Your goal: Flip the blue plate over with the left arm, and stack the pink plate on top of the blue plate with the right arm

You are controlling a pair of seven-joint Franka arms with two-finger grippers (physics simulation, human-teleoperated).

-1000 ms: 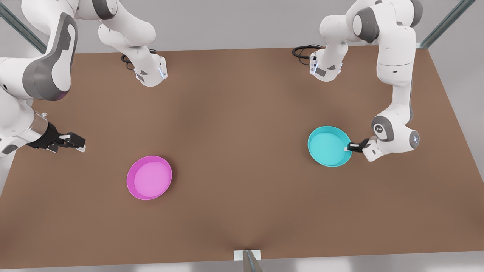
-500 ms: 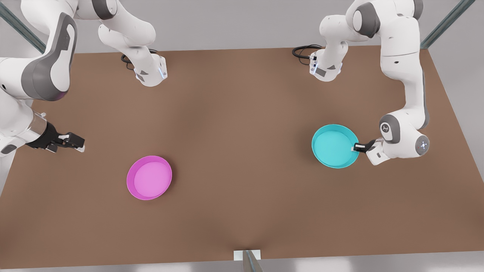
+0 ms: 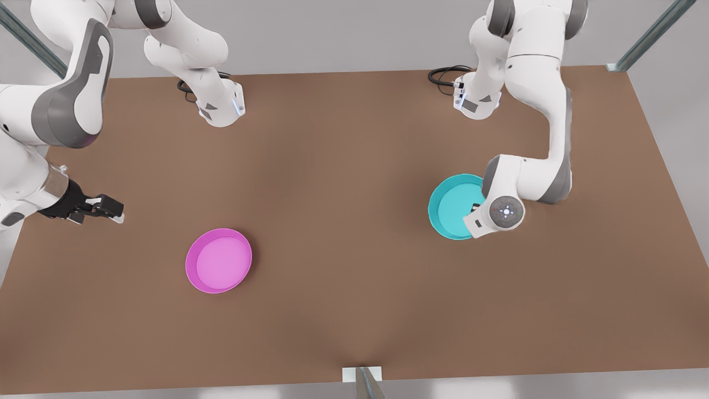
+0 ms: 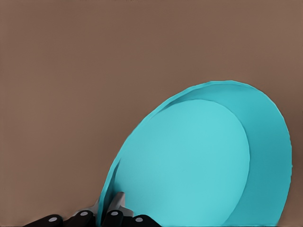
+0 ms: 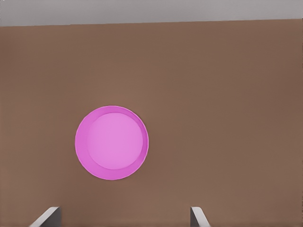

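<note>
The pink plate (image 3: 218,260) is seen flat toward the bench's (image 3: 354,166) near edge, the right gripper (image 3: 105,209) held spread apart beside it, while the blue plate (image 3: 454,206), tilted, is pinched at its rim by the left gripper (image 4: 106,215).

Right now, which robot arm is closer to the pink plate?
Right. The right tool hangs open beside the pink plate, apart from it. The left tool is across the table, pinching the blue plate.

Two plates, well apart, only the pink one on the table (image 3: 343,221).
Pink plate (image 3: 219,260) toward front view's left; blue plate (image 3: 453,208) toward right.
</note>
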